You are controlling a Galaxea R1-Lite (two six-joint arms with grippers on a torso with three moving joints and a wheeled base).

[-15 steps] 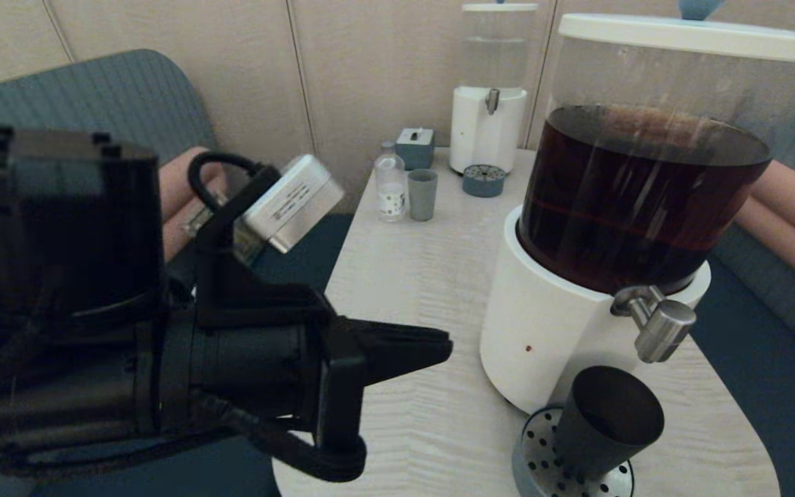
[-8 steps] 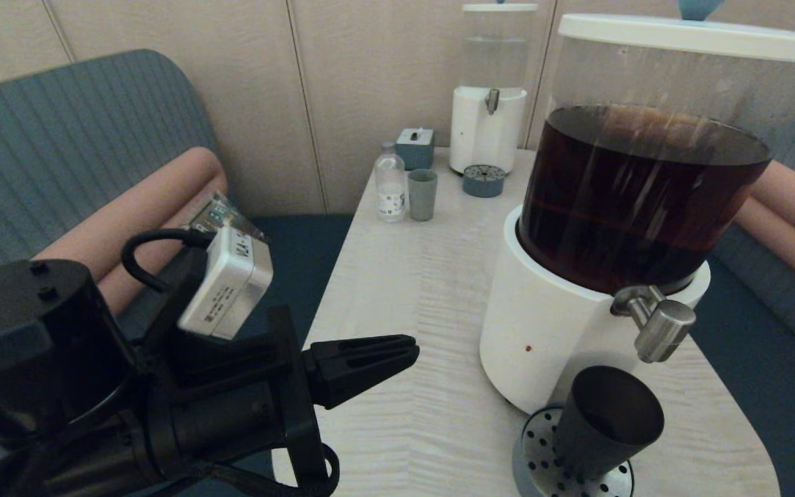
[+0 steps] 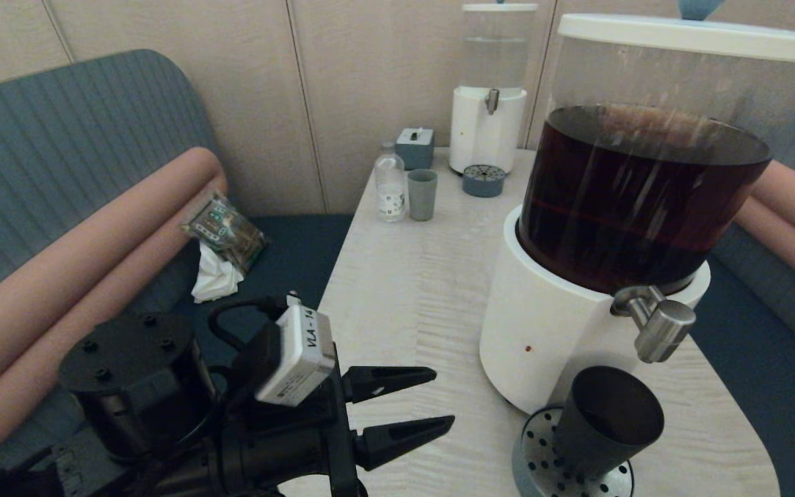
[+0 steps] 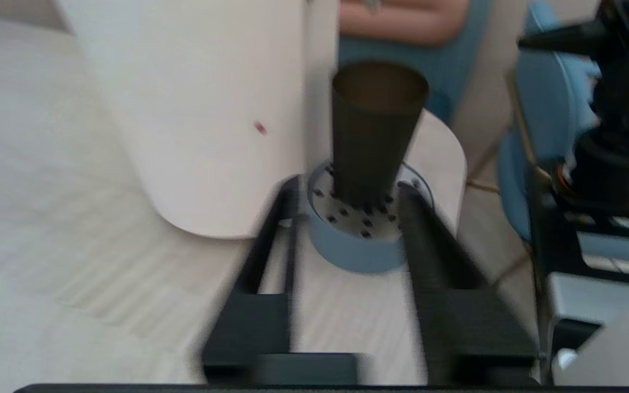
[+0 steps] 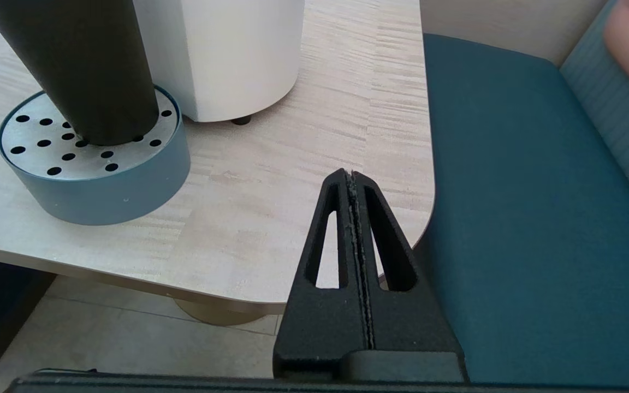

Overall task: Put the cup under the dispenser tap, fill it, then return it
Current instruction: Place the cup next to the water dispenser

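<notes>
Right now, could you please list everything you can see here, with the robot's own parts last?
cup: one, matte black, on the drip tray.
drip tray: one, grey-blue, below the dispenser tap.
dispenser tap: one, brushed steel.
large dispenser: one, white base, dark drink.
small dispenser: one, white, far end.
grey-blue cup: one, beside the bottle.
bottle: one, clear.
table: one, pale wood.
left gripper: open, facing the cup.
right gripper: shut, by the table edge.

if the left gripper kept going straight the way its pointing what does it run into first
Most likely the cup. In the left wrist view the left gripper has open jaws framing the cup on the drip tray, with bare table between. Depth is unclear; a low path could meet the tray rim first.
</notes>
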